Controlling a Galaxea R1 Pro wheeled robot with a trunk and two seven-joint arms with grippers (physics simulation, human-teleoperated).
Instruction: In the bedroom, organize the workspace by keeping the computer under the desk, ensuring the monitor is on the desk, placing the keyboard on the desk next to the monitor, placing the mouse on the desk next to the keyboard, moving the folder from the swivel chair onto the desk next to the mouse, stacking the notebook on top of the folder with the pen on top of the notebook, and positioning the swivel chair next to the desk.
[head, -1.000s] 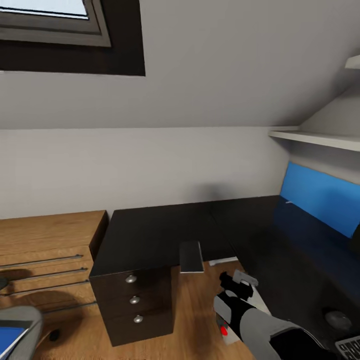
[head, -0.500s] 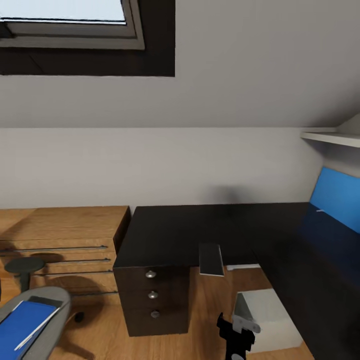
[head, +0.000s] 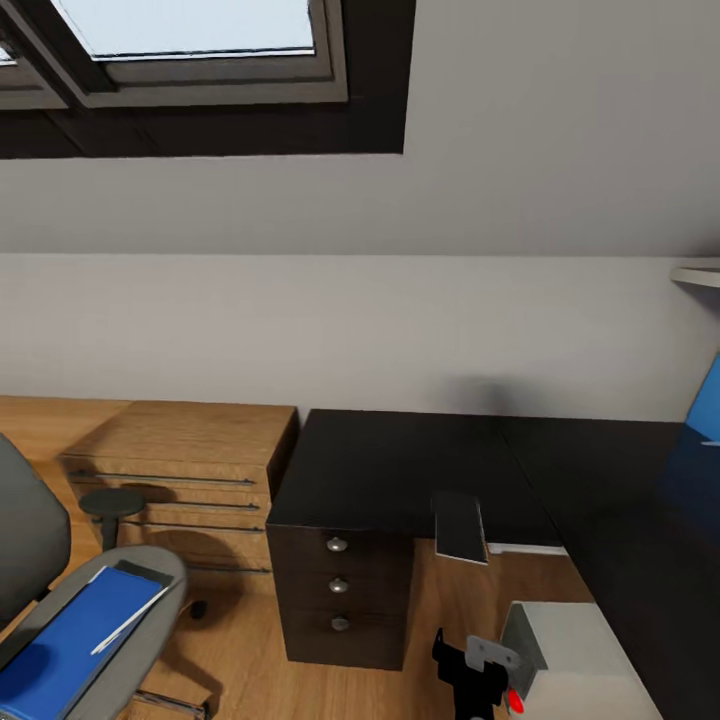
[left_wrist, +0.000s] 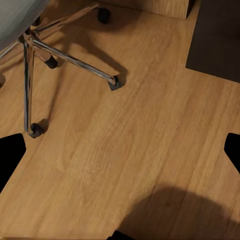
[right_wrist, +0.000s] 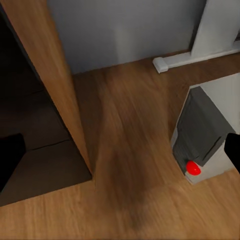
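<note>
The swivel chair (head: 60, 610) stands at the lower left, its chrome base (left_wrist: 55, 50) over the wood floor. On its seat lies the blue folder (head: 70, 630) with the thin white pen (head: 128, 620) across it; a dark edge shows at the folder's far end. The black desk (head: 400, 465) runs along the wall, with three silver-knobbed drawers (head: 340, 585). Under it sits the light-grey computer (head: 575, 655), its front (right_wrist: 205, 130) showing a red light. My right gripper (head: 468, 668) hangs open beside the computer, also seen as right gripper (right_wrist: 120, 155). My left gripper (left_wrist: 120, 152) is open above bare floor.
A dark flat rectangle with a pale edge (head: 460, 527) sits at the desk's inner edge; I cannot tell what it is. A low light-wood cabinet (head: 180, 470) stands left of the desk. A blue wall panel (head: 708, 400) shows at the far right, a skylight (head: 190, 25) above.
The camera has swung left, so the whole picture has shifted right. The chair with the folder has come into view, and the blue panel has slid to the right edge.
</note>
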